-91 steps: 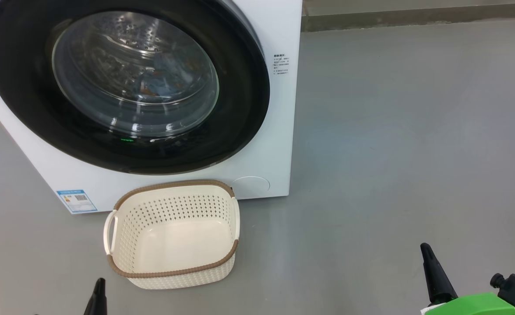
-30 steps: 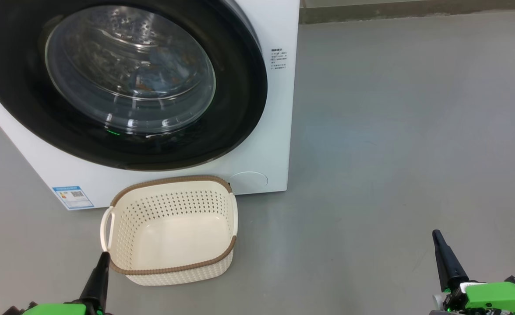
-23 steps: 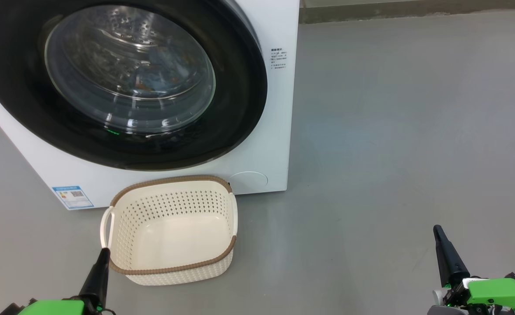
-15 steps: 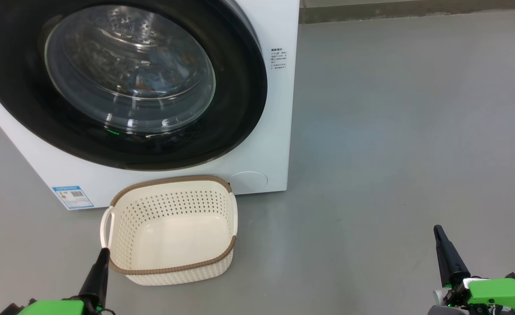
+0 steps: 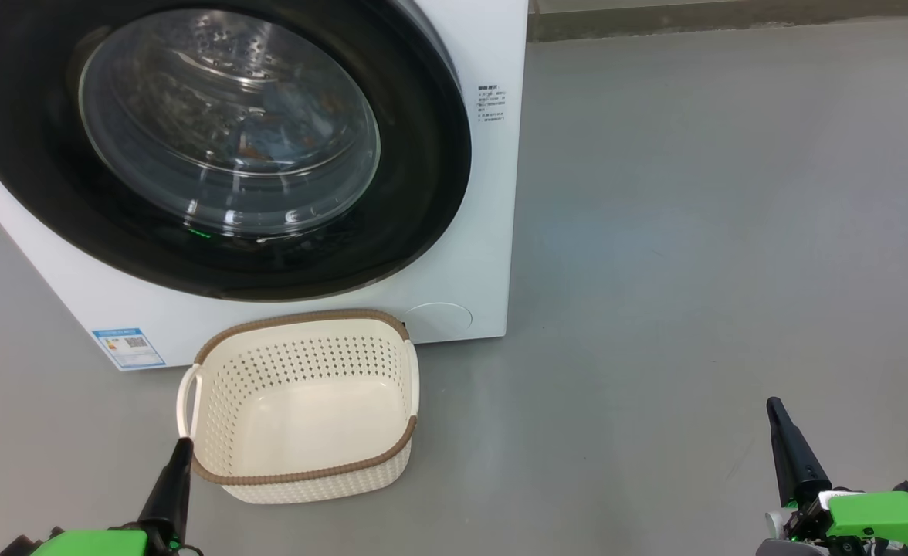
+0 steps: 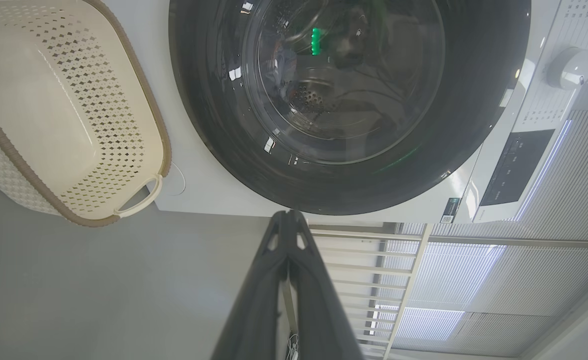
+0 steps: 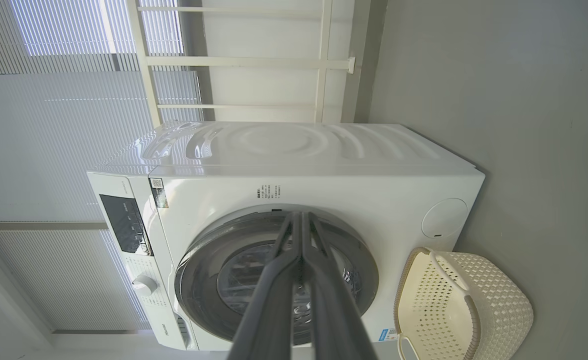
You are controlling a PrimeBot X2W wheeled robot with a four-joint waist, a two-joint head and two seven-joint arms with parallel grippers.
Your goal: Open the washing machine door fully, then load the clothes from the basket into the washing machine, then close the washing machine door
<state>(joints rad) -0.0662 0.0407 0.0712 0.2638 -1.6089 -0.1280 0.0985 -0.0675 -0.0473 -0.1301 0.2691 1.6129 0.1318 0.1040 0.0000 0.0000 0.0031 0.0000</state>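
Observation:
The white washing machine (image 5: pixel 492 232) stands at the upper left with its glossy black door (image 5: pixel 423 154) shut flush against the front. Through the glass bowl I see light-blue clothes (image 5: pixel 292 116) with orange-brown marks lying in the steel drum. The cream basket (image 5: pixel 299 318) sits on the floor against the machine's front, with nothing in it. My left gripper (image 5: pixel 180 455) is shut, its tip just off the basket's near-left corner. My right gripper (image 5: pixel 777 417) is shut far to the right above bare floor. In the wrist views, left gripper (image 6: pixel 288 216) and right gripper (image 7: pixel 301 216) both point at the door.
Grey floor (image 5: pixel 693 232) stretches to the right of the machine as far as a wall base at the back. The left wrist view shows the control panel (image 6: pixel 514 165) and dial (image 6: pixel 571 67). White railings and window blinds (image 7: pixel 49 125) stand behind the machine.
Over three seconds both grippers have come further up into the head view, while the camera shifted slightly. In the last half second nothing has visibly moved.

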